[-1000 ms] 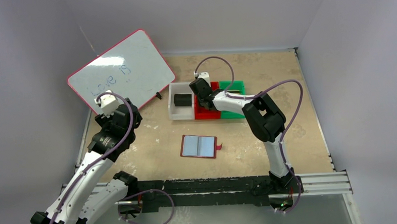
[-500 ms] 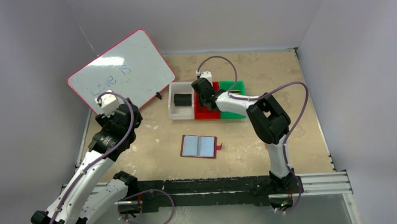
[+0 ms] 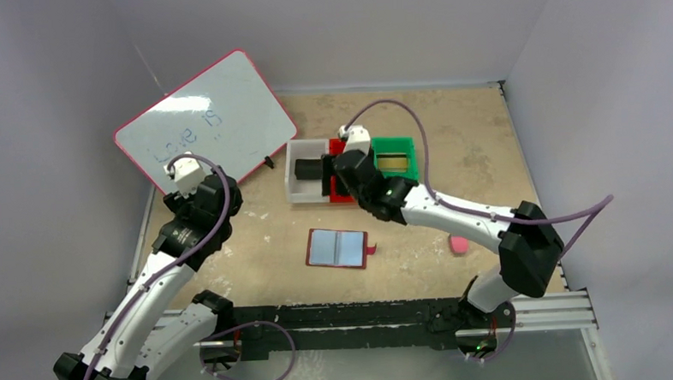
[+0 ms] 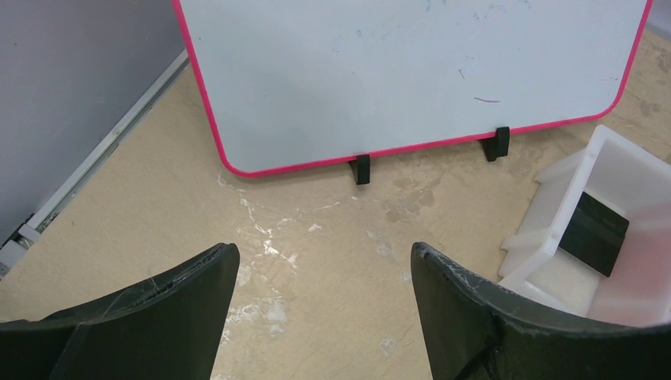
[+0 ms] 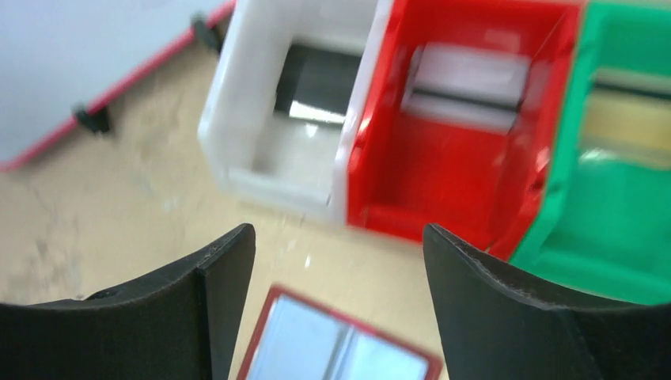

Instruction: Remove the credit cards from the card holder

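Retreating from the red bin (image 5: 443, 182), the right gripper (image 5: 336, 237) is hanging empty, jaws spread, like the left gripper (image 4: 320, 253); credit cards (image 5: 467, 75) are lying in bins, the card holder (image 3: 338, 248) sitting open on the table (image 3: 486, 149), apparently emptied

Pale grey walls (image 3: 352, 26) around a scuffed tan tabletop (image 3: 472, 124), soft even light.

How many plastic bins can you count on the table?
3: a white bin on the left, a red bin in the middle and a green bin on the right, side by side; none seems hidden.
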Robot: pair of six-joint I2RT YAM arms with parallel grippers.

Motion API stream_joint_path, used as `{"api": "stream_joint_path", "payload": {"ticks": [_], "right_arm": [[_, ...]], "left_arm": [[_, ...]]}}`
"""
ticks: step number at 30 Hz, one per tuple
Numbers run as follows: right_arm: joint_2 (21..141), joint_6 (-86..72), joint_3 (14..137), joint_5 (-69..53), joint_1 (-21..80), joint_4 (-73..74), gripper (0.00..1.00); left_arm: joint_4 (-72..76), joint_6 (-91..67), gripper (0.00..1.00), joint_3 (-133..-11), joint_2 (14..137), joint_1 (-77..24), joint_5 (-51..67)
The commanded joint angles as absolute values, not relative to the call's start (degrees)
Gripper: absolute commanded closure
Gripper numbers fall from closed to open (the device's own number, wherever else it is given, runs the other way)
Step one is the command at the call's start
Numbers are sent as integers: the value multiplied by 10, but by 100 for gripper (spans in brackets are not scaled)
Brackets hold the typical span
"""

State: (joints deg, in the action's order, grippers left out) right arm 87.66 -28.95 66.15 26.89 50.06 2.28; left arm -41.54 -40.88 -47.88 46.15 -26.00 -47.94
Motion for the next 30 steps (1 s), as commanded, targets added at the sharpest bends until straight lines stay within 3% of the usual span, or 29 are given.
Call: {"api": "stream_joint_path", "payload": {"ticks": [1, 10, 23, 30], "right_arm": [[890, -409, 622, 339, 579, 69, 19], [977, -576, 653, 379, 686, 174, 15], [1040, -605, 669, 356, 694, 188, 30], [1057, -600, 684, 354, 694, 198, 32]], "left_arm": [[-407, -405, 20, -495, 465, -258, -492], [-407, -397, 15, -499, 466, -258, -487], [-407, -401, 16, -498, 469, -257, -488], [-407, -401, 16, -497, 470, -257, -486]]}}
